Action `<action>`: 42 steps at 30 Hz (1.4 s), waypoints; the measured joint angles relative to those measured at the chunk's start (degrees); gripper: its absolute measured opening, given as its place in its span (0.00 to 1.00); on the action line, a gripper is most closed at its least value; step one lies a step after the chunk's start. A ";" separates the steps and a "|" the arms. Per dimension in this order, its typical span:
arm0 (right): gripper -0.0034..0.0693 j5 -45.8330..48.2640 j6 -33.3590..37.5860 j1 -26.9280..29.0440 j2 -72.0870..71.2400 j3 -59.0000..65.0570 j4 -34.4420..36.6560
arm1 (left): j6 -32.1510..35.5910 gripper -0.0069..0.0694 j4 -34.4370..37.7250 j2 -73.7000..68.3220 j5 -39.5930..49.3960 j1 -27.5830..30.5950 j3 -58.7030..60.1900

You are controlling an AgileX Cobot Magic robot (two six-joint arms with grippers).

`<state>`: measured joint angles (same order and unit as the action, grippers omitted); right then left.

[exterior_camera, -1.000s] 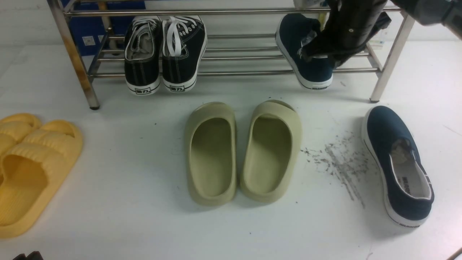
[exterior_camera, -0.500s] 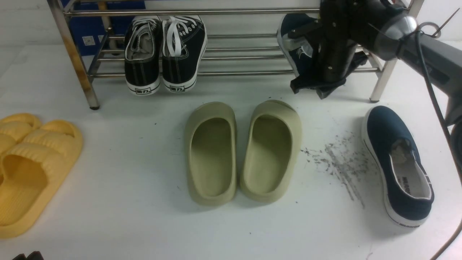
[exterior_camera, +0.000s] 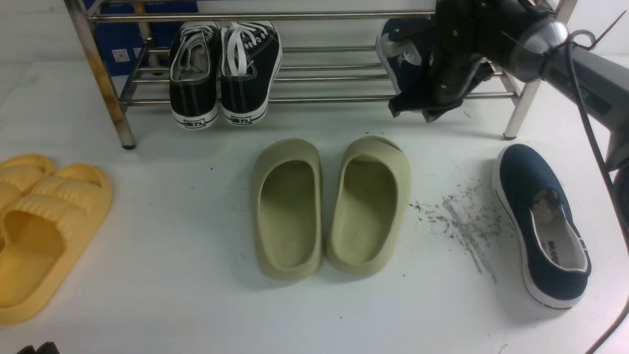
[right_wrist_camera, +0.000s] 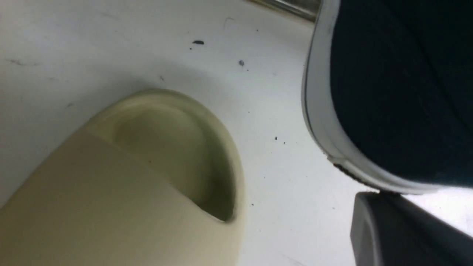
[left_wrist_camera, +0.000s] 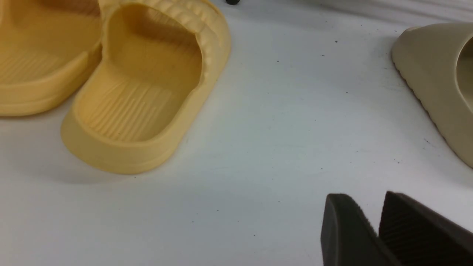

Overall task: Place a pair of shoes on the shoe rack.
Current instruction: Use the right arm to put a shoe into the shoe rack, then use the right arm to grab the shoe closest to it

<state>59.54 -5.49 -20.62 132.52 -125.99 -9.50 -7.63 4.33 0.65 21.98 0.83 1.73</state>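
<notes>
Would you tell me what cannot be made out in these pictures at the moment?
- Front view: the right gripper covers most of the navy shoe on the rack, so how the shoe sits is hidden.
- Left wrist view: the left gripper is cut off by the edge, so its opening is unclear.

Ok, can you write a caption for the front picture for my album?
One navy shoe rests on the shoe rack by the right gripper; its twin waits on the white table.
</notes>
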 joint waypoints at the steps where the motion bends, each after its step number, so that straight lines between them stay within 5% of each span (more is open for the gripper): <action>1: 0.04 -0.06 0.00 0.00 0.00 0.00 0.00 | 0.00 0.31 0.00 0.00 0.00 0.00 0.00; 14: 0.05 0.03 0.34 0.00 -6.61 -0.05 4.39 | 0.00 0.32 0.00 0.00 0.00 0.00 0.00; 28: 0.05 11.89 9.51 0.00 -16.00 1.21 8.68 | 0.00 0.33 0.00 0.00 0.00 0.00 0.00; 42: 0.06 11.30 2.48 0.00 -45.20 42.40 3.04 | 0.00 0.34 0.00 0.00 0.00 0.00 0.00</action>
<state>70.85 -3.02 -20.62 87.32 -83.59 -6.46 -7.63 4.33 0.65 21.98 0.83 1.73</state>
